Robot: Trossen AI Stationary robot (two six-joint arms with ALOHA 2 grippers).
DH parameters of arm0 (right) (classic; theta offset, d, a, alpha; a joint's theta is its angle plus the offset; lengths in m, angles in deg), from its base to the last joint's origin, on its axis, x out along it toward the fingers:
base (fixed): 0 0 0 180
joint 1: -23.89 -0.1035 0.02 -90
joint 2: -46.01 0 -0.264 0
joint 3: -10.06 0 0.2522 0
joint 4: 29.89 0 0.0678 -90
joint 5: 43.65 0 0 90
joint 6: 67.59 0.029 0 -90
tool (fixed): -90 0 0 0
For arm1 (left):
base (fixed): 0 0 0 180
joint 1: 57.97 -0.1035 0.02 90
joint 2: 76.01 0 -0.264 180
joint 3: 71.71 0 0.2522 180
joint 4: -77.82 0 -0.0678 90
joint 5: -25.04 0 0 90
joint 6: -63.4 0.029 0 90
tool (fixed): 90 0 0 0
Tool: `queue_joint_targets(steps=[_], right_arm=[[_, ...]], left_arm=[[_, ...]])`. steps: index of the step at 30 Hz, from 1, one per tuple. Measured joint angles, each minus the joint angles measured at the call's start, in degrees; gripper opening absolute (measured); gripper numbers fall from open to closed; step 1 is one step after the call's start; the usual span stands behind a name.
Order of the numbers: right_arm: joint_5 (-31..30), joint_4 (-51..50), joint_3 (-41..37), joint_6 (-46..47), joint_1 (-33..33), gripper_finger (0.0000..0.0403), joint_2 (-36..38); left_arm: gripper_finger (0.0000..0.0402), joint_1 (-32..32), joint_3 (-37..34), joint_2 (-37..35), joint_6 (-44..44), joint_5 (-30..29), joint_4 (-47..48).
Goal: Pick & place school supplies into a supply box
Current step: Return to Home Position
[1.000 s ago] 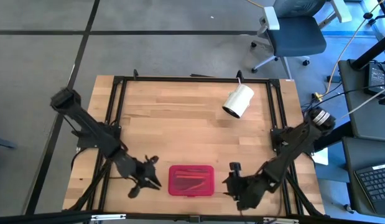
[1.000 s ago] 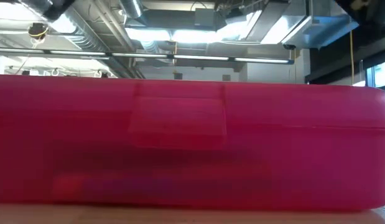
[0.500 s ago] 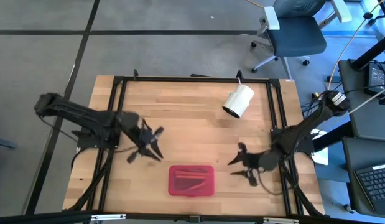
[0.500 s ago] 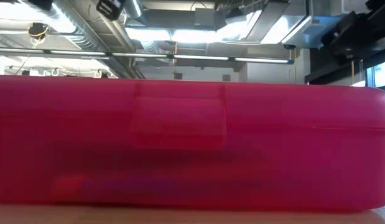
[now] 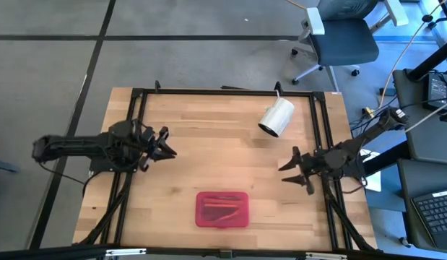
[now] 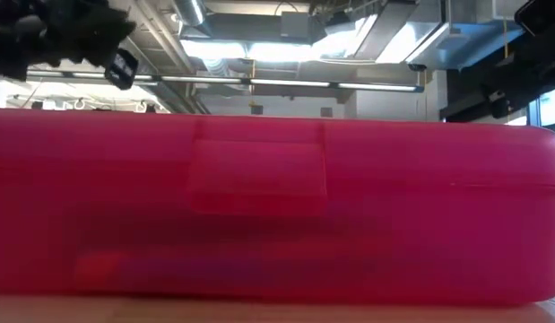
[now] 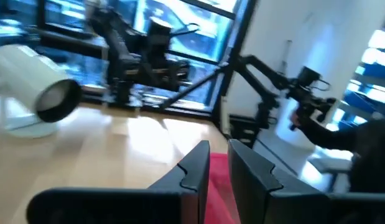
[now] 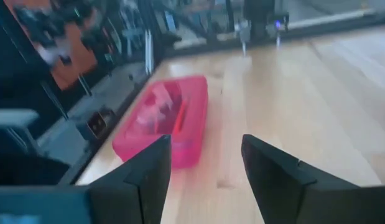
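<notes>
Supply box is seen shut on the tabletop, supplies packed inside, while left tool, nearly closed, and right tool, half open, are held empty, well clear.

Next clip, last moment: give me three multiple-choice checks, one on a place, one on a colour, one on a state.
1. Where is the red supply box? A) by the table's edge at the high view's bottom, centred B) at the far edge C) in a gripper
2. The cylinder lying on the table is: A) blue B) white C) yellow
3. The supply box is: A) open flat B) half open C) closed
1A, it lies apart from the left gripper and the right gripper; 2B, white in the high view; 3C, the low view shows its lid down.
</notes>
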Motion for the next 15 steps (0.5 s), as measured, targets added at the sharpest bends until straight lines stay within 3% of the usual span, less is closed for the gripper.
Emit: queue_joint_targets(steps=[5,8,11,15], right_arm=[[-1.0,-1.7,-2.4,-4.0,0.0,0.02,10.2],[-6.7,-5.0,-2.4,-6.6,0.7,0.02,14.6],[-13.6,-8.1,-2.4,-8.1,1.7,0.02,18.2],[-11.8,-12.7,-2.4,-9.9,2.6,0.02,22.8]], left_arm=[[0.0056,0.2,-3.5,-3.3,-1.4,-9.8,-0.6],[0.0056,1.1,-5.0,-3.3,-0.4,-16.2,-1.6],[0.0053,2.7,-6.2,-3.1,0.6,-16.2,-1.8],[0.0052,4.7,-7.4,-3.1,0.8,-16.2,-2.4]])
